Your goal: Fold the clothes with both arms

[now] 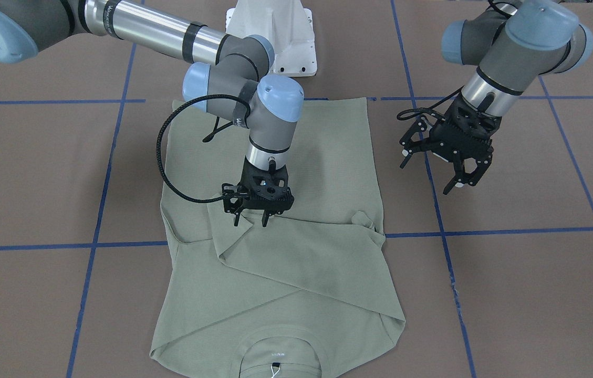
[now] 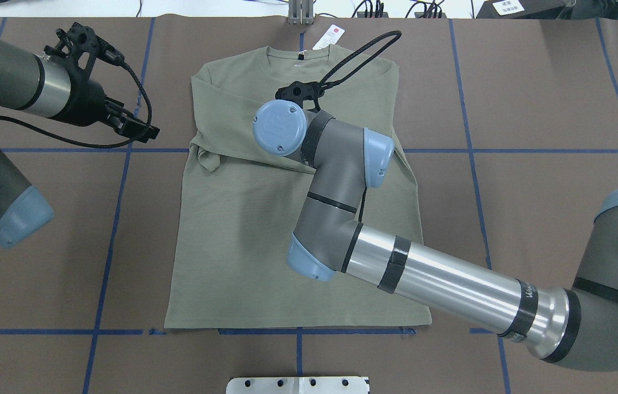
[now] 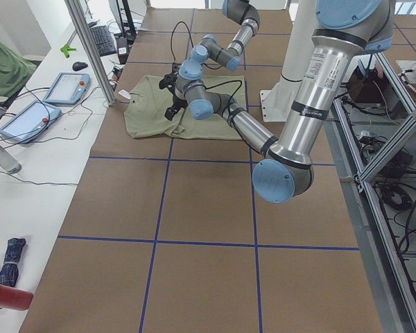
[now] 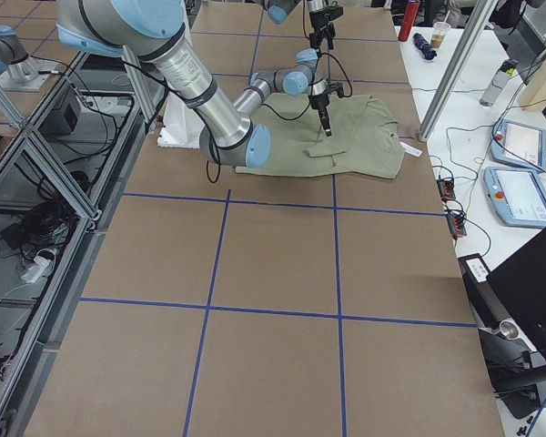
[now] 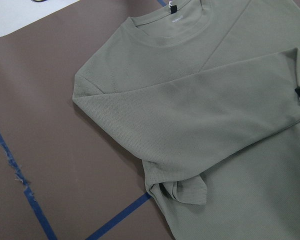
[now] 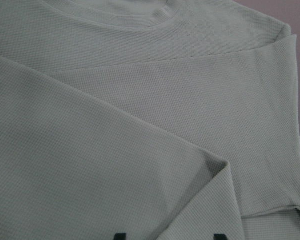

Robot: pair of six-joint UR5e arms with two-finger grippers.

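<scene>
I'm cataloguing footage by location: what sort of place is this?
Probably a robotics lab workcell: a left arm and right arm work a shirt on a table gridded with blue tape, with teach pendants on the side bench and aluminium framing around.

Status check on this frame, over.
Left gripper open, hovering beside shirt. Right gripper open, tips at folded sleeve. Both sleeves crossed over chest, body flat. Nothing seen blocking.
</scene>
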